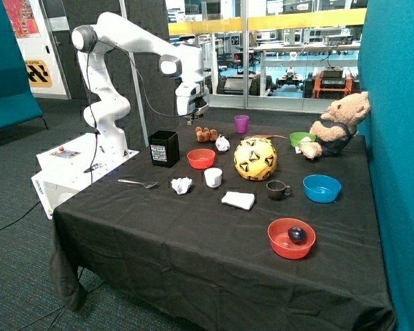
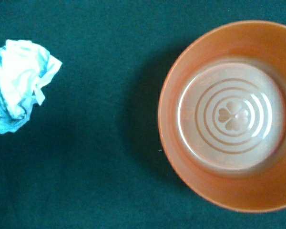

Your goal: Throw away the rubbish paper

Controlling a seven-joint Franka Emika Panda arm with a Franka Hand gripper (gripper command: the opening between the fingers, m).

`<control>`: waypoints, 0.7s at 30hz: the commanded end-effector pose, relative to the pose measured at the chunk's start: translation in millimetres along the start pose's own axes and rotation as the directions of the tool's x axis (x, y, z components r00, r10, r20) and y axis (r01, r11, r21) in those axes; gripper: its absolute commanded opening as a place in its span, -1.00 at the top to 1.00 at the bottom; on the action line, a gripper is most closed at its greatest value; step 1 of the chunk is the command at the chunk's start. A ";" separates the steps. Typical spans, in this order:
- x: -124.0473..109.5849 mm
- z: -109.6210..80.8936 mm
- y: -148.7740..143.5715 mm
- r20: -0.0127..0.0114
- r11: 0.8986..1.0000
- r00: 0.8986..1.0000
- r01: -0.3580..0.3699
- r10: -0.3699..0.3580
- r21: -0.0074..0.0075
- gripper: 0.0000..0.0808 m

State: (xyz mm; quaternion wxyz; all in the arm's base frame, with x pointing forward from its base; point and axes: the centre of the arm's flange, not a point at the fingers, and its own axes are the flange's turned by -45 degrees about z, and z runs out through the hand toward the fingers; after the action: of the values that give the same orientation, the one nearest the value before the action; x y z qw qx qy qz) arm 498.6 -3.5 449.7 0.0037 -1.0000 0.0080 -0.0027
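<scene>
Two crumpled white wads of rubbish paper lie on the black tablecloth. One wad (image 1: pixel 181 185) is near the front, between a fork and the white cup. The other wad (image 1: pixel 222 143) lies farther back, beside the yellow ball. My gripper (image 1: pixel 195 118) hangs high above the table, over the area behind the empty red bowl (image 1: pixel 201 158) and beside the black bin (image 1: pixel 164 148). The wrist view looks straight down on the red bowl (image 2: pixel 229 114) with one paper wad (image 2: pixel 19 86) a short way off. The gripper holds nothing that I can see.
On the cloth stand a white cup (image 1: pixel 212 177), a folded white cloth (image 1: pixel 238 200), a yellow ball (image 1: pixel 255 158), a dark mug (image 1: pixel 277 189), a blue bowl (image 1: pixel 321 187), a red bowl holding a dark fruit (image 1: pixel 291 238), a purple cup (image 1: pixel 241 123), a teddy bear (image 1: pixel 338 124) and a fork (image 1: pixel 138 183).
</scene>
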 end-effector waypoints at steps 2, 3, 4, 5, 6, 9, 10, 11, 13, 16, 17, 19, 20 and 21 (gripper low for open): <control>5.9 -1.2 -1.8 0.005 0.999 0.999 -0.053 0.053 -0.008 -1.00; 10.4 -2.7 -1.3 0.005 0.999 0.999 -0.045 0.045 -0.008 -1.00; 13.1 -3.7 -1.2 0.005 0.999 0.999 -0.043 0.043 -0.008 -1.00; 14.4 -4.1 -1.2 0.005 0.999 0.999 -0.043 0.043 -0.008 -0.52; 15.1 -4.4 -1.2 0.005 0.999 0.999 -0.043 0.043 -0.008 -0.27; 15.7 -4.1 -2.2 0.005 0.999 0.999 -0.040 0.040 -0.008 -0.05; 15.7 -3.6 -2.7 0.005 0.999 0.999 -0.039 0.039 -0.008 -0.03; 15.7 -3.1 -3.3 0.005 0.999 0.999 -0.038 0.038 -0.008 -0.02; 15.6 -1.7 -4.7 0.005 0.999 0.999 -0.035 0.035 -0.008 -0.02; 16.1 1.3 -7.5 0.005 0.999 0.999 -0.038 0.038 -0.008 -0.03; 16.6 2.7 -8.5 0.005 0.999 0.999 -0.038 0.038 -0.008 -0.03; 18.5 6.1 -11.3 0.005 0.999 0.999 -0.033 0.033 -0.008 -0.05; 19.4 7.7 -12.7 0.005 0.999 0.999 -0.032 0.032 -0.008 -0.06; 20.2 9.0 -14.0 0.005 1.000 1.000 -0.029 0.029 -0.008 -0.07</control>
State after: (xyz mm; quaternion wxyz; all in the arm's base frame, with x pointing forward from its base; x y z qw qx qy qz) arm 513.0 3.0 446.8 0.0013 -0.9997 0.0243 -0.0009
